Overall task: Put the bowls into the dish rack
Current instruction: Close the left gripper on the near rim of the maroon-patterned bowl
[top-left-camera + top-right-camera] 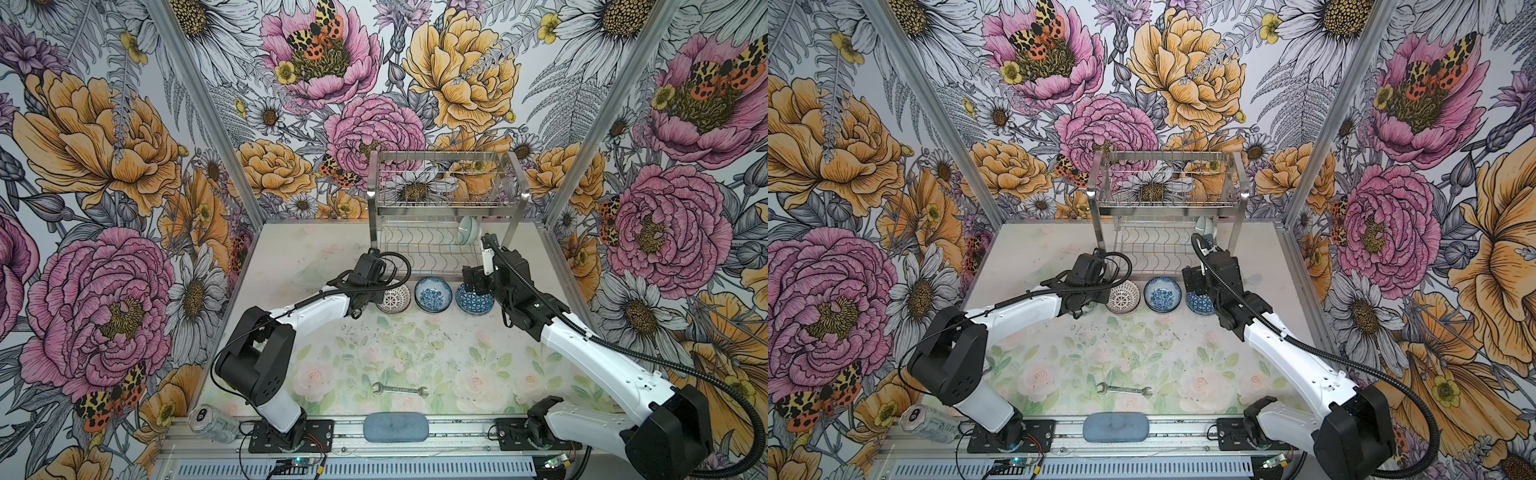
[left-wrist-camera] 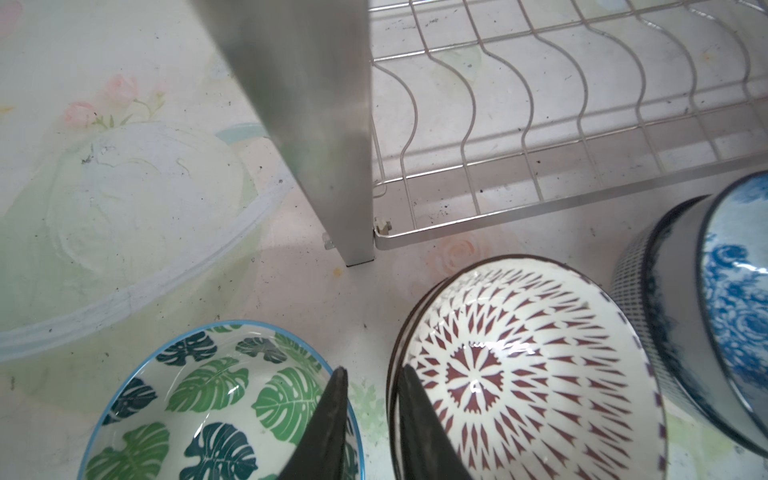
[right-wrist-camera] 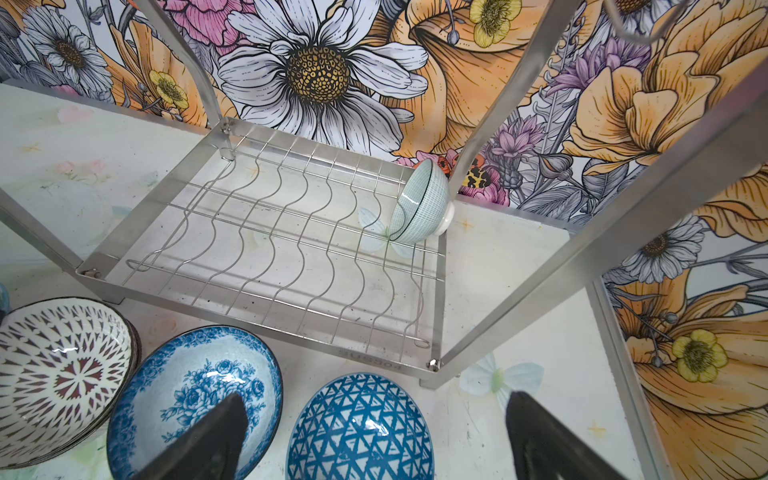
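One mint bowl (image 3: pixel 419 208) stood racked; right gripper (image 3: pixel 376 398), spread wide, hung over triangle bowl (image 3: pixel 357 428); left gripper (image 2: pixel 372 368) narrowly parted. Next, likely: lower, close.

I had bright, even light from above; shadows on the table (image 1: pixel 415 345) were soft and faint. The dish rack (image 1: pixel 449 203) glared at its front upper corners. Close to the wrist lenses, the fingers (image 2: pixel 332 428) looked blurred.
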